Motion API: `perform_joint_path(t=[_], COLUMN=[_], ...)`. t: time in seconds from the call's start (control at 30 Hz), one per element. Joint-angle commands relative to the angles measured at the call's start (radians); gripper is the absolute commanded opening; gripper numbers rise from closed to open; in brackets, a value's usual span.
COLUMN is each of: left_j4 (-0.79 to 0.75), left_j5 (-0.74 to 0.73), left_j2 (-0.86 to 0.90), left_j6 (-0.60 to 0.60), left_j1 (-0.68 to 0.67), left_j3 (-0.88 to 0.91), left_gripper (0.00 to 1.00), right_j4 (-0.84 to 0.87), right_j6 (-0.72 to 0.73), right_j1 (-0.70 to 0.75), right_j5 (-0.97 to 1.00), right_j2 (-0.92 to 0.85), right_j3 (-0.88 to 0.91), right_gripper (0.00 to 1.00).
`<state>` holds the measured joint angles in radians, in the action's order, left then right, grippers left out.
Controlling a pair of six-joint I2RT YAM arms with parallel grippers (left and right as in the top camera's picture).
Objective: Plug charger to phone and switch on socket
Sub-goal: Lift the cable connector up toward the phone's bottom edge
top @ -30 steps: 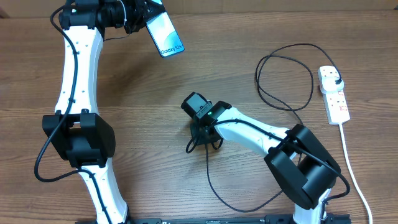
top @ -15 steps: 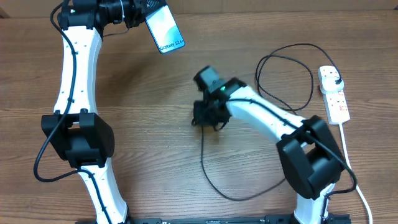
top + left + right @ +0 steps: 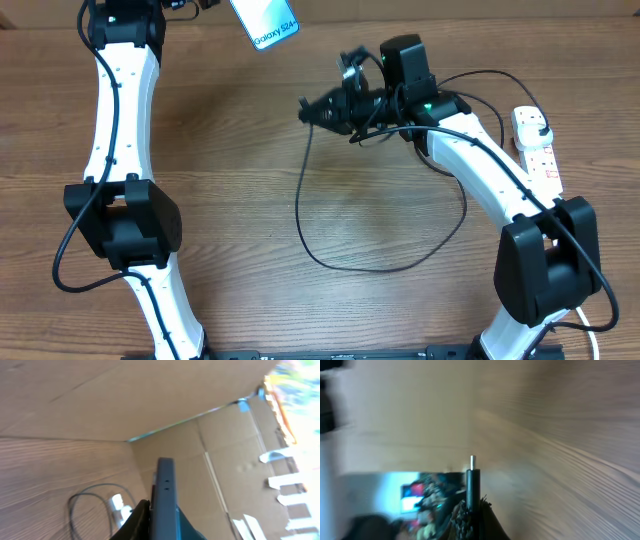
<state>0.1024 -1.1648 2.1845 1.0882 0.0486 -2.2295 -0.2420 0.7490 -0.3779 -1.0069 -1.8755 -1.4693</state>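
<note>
Your right hand (image 3: 312,108) is pinched tight on the connector end of the charger (image 3: 303,215). In the right wrist view the connector tip (image 3: 472,461) stands out straight beyond the fingers. A second ago this hand was low over the middle of the tabletop (image 3: 230,200). It has since lifted and swung far forward, and the cable now hangs slack below it and loops back behind it. The arm reaches long, with the wrist turned so the fingers point sideways toward the other arm.

Just ahead of the tip and a little beyond it is the phone (image 3: 266,22), clamped on edge in your left hand (image 3: 161,527). That hand has also drawn up and away, so the phone is now raised near the far edge of the overhead view.

The two parts are closing on each other in the air, but they remain apart, so I judge that the plug-in is not yet made. I cannot make out the phone's port.

Well behind your right hand, at the arm's outer side, lies the socket (image 3: 540,160) with the white plug (image 3: 540,124) seated in it. Its switch is yet to be pressed.
</note>
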Motion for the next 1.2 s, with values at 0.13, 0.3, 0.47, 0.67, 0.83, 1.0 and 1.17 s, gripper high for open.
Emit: perform_joint_path(t=[0.13,0.3,0.47,0.67,0.83,1.0,1.17], left_j4=[-0.236,-0.355,-0.369,-0.369,-0.369,-0.369,-0.369], left_j5=[-0.1,-0.142,-0.153,-0.17,-0.169,-0.163,-0.163], left_j2=[-0.013,-0.013,-0.013,-0.013,-0.013,-0.013,-0.013], left_j6=[0.266,0.367,0.455,0.483,0.46,0.452,0.452], left_j1=[0.01,0.014,0.015,0.015,0.016,0.025,0.031], left_j3=[-0.015,-0.015,-0.015,-0.015,-0.015,-0.015,-0.015], left_gripper=[0.17,0.15,0.11,0.06,0.06,0.05,0.05], right_j4=[0.421,0.616,0.634,0.714,0.768,0.773,0.78], right_j6=[0.314,0.407,0.41,0.412,0.452,0.455,0.455], right_j1=[-0.005,-0.005,-0.004,-0.004,-0.004,-0.004,-0.004], right_j5=[-0.209,-0.215,-0.209,-0.18,-0.165,-0.165,-0.165], right_j2=[0.033,0.033,0.033,0.033,0.033,0.033,0.033], right_j3=[-0.02,-0.02,-0.02,-0.02,-0.02,-0.02,-0.02], right_gripper=[0.04,0.04,0.04,0.04,0.04,0.04,0.04])
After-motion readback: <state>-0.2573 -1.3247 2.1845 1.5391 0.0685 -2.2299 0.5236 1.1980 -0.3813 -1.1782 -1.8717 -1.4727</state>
